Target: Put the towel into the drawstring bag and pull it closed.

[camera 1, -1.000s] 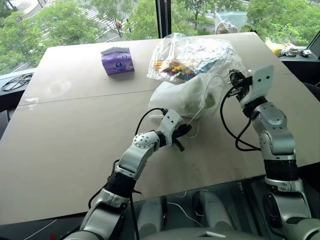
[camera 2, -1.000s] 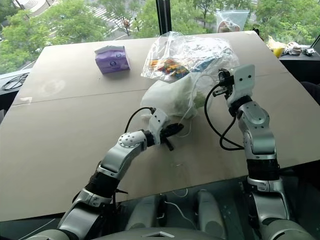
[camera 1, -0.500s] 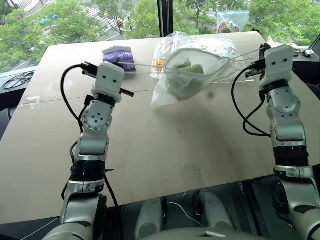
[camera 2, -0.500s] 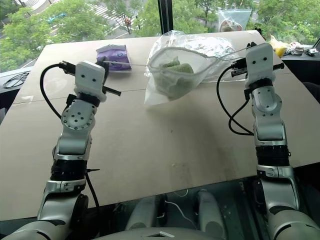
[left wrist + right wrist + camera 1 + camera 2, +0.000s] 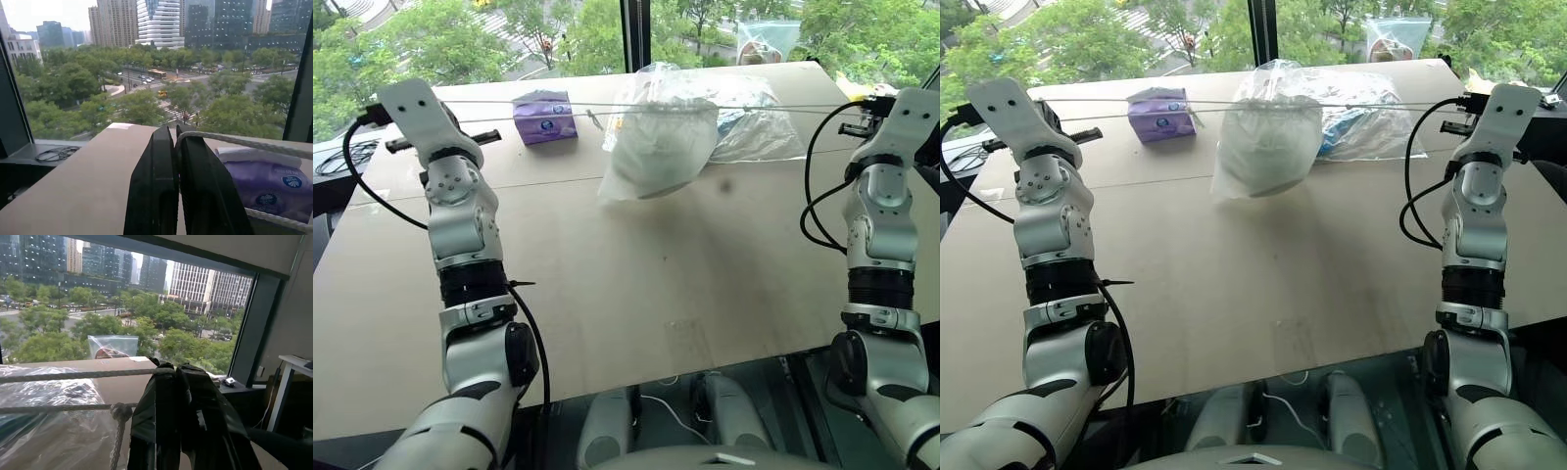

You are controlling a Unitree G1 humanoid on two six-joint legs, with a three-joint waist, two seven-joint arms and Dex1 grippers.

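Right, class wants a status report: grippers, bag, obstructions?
Left gripper and right gripper shut on taut cords. Drawstring bag cinched, hanging off table. Nothing obstructing.

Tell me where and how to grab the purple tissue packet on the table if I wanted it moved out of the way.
Grip the purple tissue packet across its two short sides, coming down from above. It sits flat and boxy on the table, apart from the drawstring bag. Mind the taut cords stretched above it; approaching from the near edge would probably keep clear of them.

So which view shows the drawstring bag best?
The left eye view: the whole drawstring bag hangs cinched on taut cords between both arms. The right eye view matches. Wrist views show just cord at each shut pincer: left pincer, right pincer.
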